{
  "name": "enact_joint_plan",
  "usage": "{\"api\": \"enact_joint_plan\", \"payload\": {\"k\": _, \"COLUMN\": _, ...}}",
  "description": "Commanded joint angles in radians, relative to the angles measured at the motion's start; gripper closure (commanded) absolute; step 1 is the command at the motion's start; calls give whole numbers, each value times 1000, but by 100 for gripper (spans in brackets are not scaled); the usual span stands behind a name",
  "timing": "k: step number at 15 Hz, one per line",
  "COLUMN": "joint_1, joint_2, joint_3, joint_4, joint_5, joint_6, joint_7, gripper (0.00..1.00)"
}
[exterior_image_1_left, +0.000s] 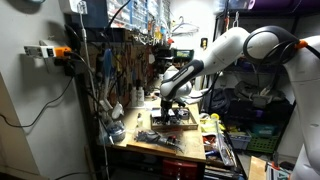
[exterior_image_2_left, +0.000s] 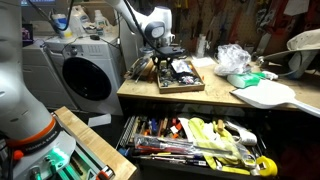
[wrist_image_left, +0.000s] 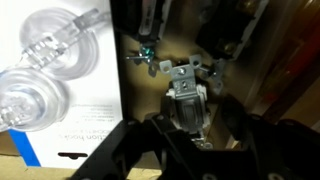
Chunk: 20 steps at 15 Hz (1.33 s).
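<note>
My gripper (wrist_image_left: 190, 135) hangs low over a shallow wooden tray (wrist_image_left: 250, 95) on the workbench. Its two black fingers stand apart, one on each side of a small grey metal switch-like part (wrist_image_left: 187, 95) lying in the tray. The fingers do not appear to press on it. A blister pack with clear round domes (wrist_image_left: 50, 60) lies just left of the part. Small metal brackets (wrist_image_left: 143, 55) lie beyond it. In both exterior views the gripper (exterior_image_1_left: 172, 106) (exterior_image_2_left: 160, 55) is down at the tray (exterior_image_1_left: 185, 125) (exterior_image_2_left: 195, 84).
Tools hang on the wall behind the bench (exterior_image_1_left: 120, 60). A washing machine (exterior_image_2_left: 85, 70) stands beside the bench. An open drawer of tools (exterior_image_2_left: 195, 140) juts out below. Plastic bags (exterior_image_2_left: 235, 60) and a white board (exterior_image_2_left: 265, 95) lie on the benchtop.
</note>
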Motion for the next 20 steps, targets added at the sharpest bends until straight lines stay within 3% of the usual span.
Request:
{"api": "enact_joint_plan", "payload": {"k": 1, "joint_1": -13, "joint_2": 19, "joint_3": 7, "joint_4": 24, "joint_5": 23, "joint_6": -31, "joint_7": -49, "gripper": 43}}
{"api": "enact_joint_plan", "payload": {"k": 6, "joint_1": -6, "joint_2": 35, "joint_3": 5, "joint_4": 40, "joint_5": 13, "joint_6": -12, "joint_7": -66, "gripper": 53}}
{"api": "enact_joint_plan", "payload": {"k": 8, "joint_1": -2, "joint_2": 44, "joint_3": 4, "joint_4": 51, "joint_5": 9, "joint_6": 0, "joint_7": -64, "gripper": 42}}
{"api": "enact_joint_plan", "payload": {"k": 11, "joint_1": -1, "joint_2": 54, "joint_3": 7, "joint_4": 66, "joint_5": 7, "joint_6": -1, "joint_7": -73, "gripper": 37}}
{"api": "enact_joint_plan", "payload": {"k": 13, "joint_1": 0, "joint_2": 59, "joint_3": 10, "joint_4": 73, "joint_5": 5, "joint_6": -9, "joint_7": -83, "gripper": 44}}
{"api": "enact_joint_plan", "payload": {"k": 14, "joint_1": 1, "joint_2": 59, "joint_3": 9, "joint_4": 75, "joint_5": 2, "joint_6": -17, "joint_7": -81, "gripper": 64}}
{"api": "enact_joint_plan", "payload": {"k": 16, "joint_1": 6, "joint_2": 54, "joint_3": 4, "joint_4": 74, "joint_5": -7, "joint_6": -39, "joint_7": -76, "gripper": 81}}
{"api": "enact_joint_plan", "payload": {"k": 17, "joint_1": 7, "joint_2": 52, "joint_3": 0, "joint_4": 74, "joint_5": -10, "joint_6": -43, "joint_7": -67, "gripper": 85}}
{"api": "enact_joint_plan", "payload": {"k": 20, "joint_1": 22, "joint_2": 33, "joint_3": -18, "joint_4": 71, "joint_5": -25, "joint_6": -73, "joint_7": -17, "gripper": 85}}
